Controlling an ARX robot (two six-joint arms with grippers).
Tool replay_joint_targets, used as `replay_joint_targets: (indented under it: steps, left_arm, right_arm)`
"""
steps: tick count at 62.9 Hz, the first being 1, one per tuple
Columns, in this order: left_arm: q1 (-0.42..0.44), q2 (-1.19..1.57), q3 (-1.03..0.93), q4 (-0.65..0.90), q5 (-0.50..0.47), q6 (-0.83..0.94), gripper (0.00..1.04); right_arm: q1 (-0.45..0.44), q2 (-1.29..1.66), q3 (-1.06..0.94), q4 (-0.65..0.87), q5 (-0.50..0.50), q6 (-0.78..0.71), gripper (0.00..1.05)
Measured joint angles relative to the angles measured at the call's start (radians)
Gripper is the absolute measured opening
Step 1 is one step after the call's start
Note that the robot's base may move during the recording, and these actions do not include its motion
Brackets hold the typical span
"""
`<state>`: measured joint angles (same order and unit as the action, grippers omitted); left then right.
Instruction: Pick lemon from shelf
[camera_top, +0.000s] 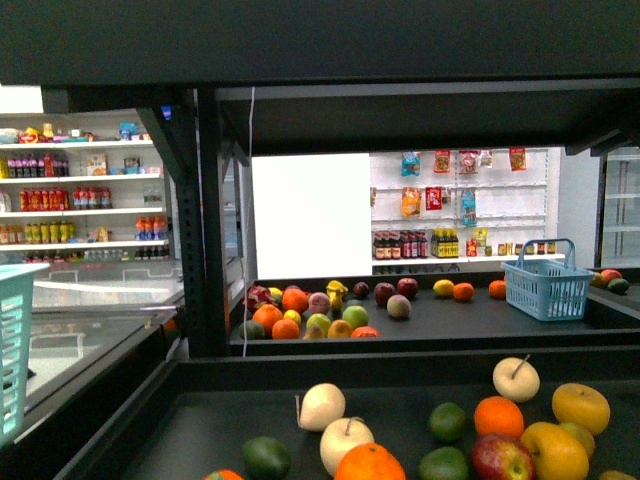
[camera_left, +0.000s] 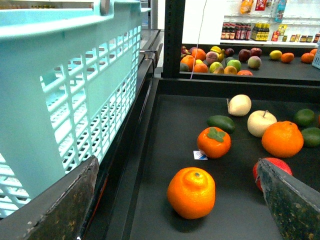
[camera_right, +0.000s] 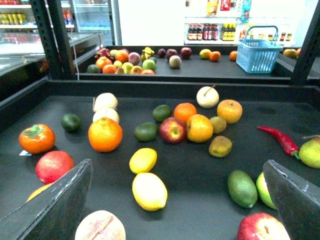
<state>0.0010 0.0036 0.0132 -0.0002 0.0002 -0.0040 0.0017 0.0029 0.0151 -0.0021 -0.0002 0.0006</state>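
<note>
Two bright yellow oval lemons lie side by side on the shelf's dark near deck (camera_right: 200, 205) in the right wrist view: the nearer lemon (camera_right: 149, 191) and a smaller one (camera_right: 143, 160) just beyond it. My right gripper (camera_right: 176, 170) is open and empty above the deck, and both lemons lie between its fingers, closer to one of them. My left gripper (camera_left: 176, 164) is open and empty over the same shelf deck (camera_left: 160, 145), with a knobbed orange (camera_left: 191, 192) between its fingers. No lemon shows in the left wrist view's near deck. Neither gripper shows in the front view of the shelf (camera_top: 205, 250).
A teal basket (camera_left: 65, 85) stands close beside the left gripper. Around the lemons lie an orange (camera_right: 105, 134), red apples (camera_right: 172, 130), an avocado (camera_right: 242, 188), a red chilli (camera_right: 279, 138) and a cut pale fruit (camera_right: 100, 227). A blue basket (camera_top: 545, 282) sits on the far deck.
</note>
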Motion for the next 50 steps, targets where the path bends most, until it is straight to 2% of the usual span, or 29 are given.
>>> replay_joint_targets:
  steps: [37,39,40,42,46,50]
  left_arm:
    - [0.000,0.000,0.000,0.000,0.000,-0.001,0.97]
    - [0.005,0.012,0.010,-0.032,0.037,-0.036,0.97]
    - [0.001,0.039,0.033,-0.098,0.077,-0.088,0.97]
    - [-0.032,0.109,0.069,-0.153,0.102,-0.174,0.97]
    - [-0.060,0.209,0.124,-0.121,0.145,-0.306,0.97]
    - [-0.014,0.325,0.211,-0.044,0.222,-0.409,0.97]
  right_arm:
    - [0.000,0.000,0.000,0.001,0.000,0.000,1.02]
    - [0.000,0.000,0.000,0.000,0.000,0.000,1.02]
    - [0.000,0.000,0.000,0.000,0.000,0.000,1.02]
    - [0.000,0.000,0.000,0.000,-0.001,0.000,1.02]
    - [0.000,0.000,0.000,0.000,0.000,0.000,1.02]
    - [0.000,0.000,0.000,0.001,0.000,0.000,1.02]
